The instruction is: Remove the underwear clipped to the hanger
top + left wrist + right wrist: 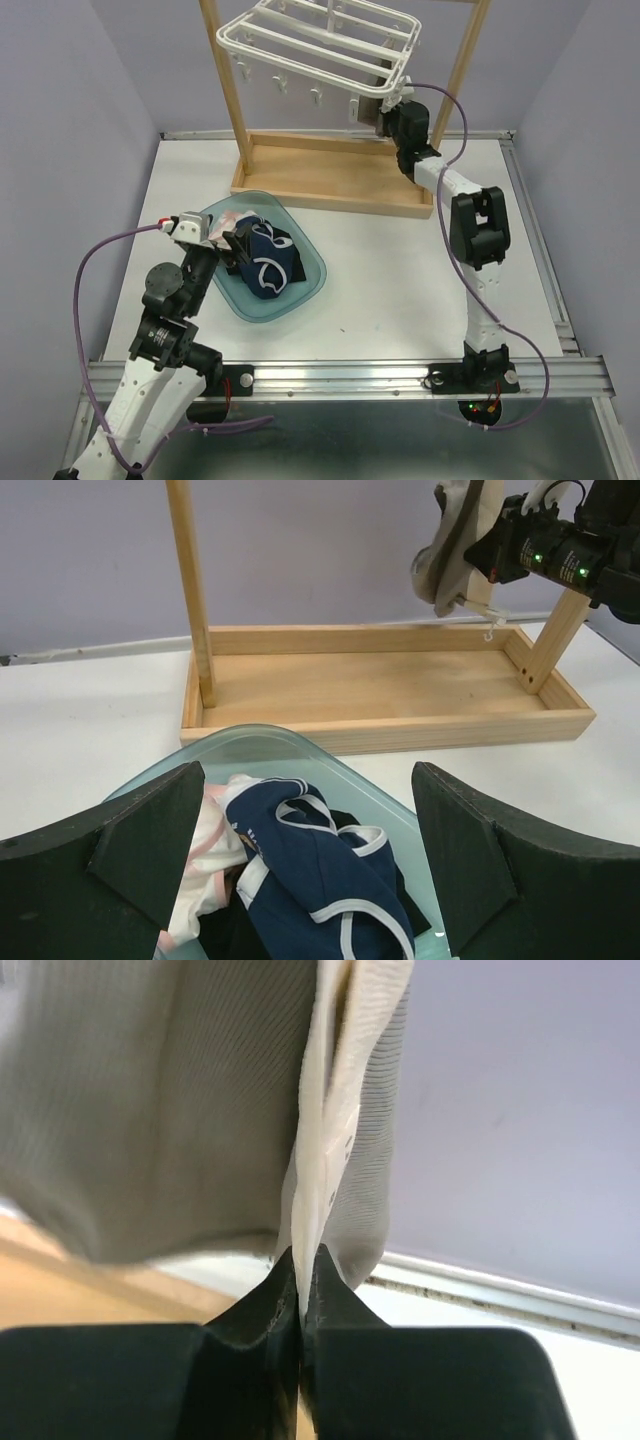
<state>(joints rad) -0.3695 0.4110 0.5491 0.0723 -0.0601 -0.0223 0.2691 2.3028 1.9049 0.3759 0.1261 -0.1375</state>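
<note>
The white hanger (320, 40) hangs from the wooden stand. One beige underwear (455, 540) still dangles from a clip at its right corner. My right gripper (301, 1270) is shut on the lower edge of this beige cloth (150, 1110). In the top view it sits just under the hanger's corner (385, 112). My left gripper (310, 870) is open over a glass bowl (260, 735) and holds nothing. In the bowl lie navy underwear with white trim (320, 870), a pink-white piece (205, 860) and a black piece (400, 890).
The wooden stand's tray base (340, 180) lies at the back of the table, with two upright posts (225, 80). Several bare clips (282, 84) dangle under the hanger. The bowl (300, 295) sits front left. A raised metal rail (540, 230) borders the table.
</note>
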